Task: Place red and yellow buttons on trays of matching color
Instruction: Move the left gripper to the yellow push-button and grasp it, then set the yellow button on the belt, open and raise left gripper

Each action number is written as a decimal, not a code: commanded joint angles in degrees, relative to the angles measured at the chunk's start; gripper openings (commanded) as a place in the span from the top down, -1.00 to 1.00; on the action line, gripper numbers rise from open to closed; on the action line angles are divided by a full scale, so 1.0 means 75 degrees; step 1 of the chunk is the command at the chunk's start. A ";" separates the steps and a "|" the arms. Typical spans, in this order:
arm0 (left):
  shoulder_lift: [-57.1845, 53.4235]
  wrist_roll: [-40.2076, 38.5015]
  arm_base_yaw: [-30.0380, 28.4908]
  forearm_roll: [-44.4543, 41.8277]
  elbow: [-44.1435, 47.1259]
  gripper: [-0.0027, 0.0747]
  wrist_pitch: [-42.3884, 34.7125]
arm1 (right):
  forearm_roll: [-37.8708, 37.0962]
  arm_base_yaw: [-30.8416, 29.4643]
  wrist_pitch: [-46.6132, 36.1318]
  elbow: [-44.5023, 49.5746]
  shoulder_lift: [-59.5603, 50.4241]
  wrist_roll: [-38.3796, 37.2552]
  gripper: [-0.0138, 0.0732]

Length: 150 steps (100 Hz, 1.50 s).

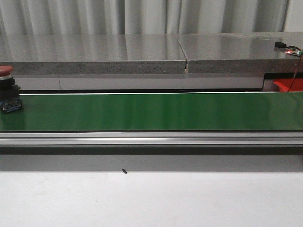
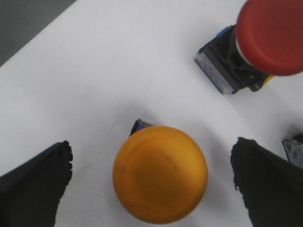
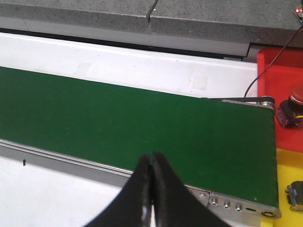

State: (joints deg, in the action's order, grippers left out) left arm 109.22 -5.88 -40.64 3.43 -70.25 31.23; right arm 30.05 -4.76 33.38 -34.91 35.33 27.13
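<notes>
From the front I see the green conveyor belt [image 1: 151,111] running across, and 1 red button [image 1: 6,90] riding at its far left edge, not yet sorted. A corner of the red tray [image 1: 286,85] shows at the right end; neither of my arms appears here.

Through my left wrist, my left claw [image 2: 151,182] is spread wide, its 2 fingers straddling a yellow button [image 2: 160,174] on the white table [image 2: 94,85] without touching it. A second red button [image 2: 265,40] stands upright nearby, clear of my fingers; another part at the edge is too cropped to name.

Through my right wrist, my right claw [image 3: 151,189] is pinched closed on nothing, hovering over the belt's near rail. The red tray already holds 1 red button [image 3: 296,109]. The yellow tray [image 3: 289,189] holds what may be a button base. So some sorting is done, and at least 3 buttons remain.
</notes>
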 commanded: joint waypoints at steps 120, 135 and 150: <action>-0.3406 0.0317 0.1340 0.0409 -0.0223 0.98 0.1018 | 0.0179 0.0010 -0.0420 -0.0185 -0.0012 0.0054 0.84; -0.3492 0.0939 0.2309 0.0684 -0.0223 0.98 0.1302 | 0.0179 0.0010 -0.0420 -0.0185 -0.0012 0.0054 0.84; -0.3426 0.1005 0.3100 0.0735 -0.0223 0.98 0.1318 | 0.0179 0.0010 -0.0420 -0.0185 -0.0012 0.0054 0.84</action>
State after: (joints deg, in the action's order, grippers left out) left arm 85.46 1.17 -20.20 7.83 -70.35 43.47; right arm 30.05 -4.76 33.38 -34.91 35.33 27.13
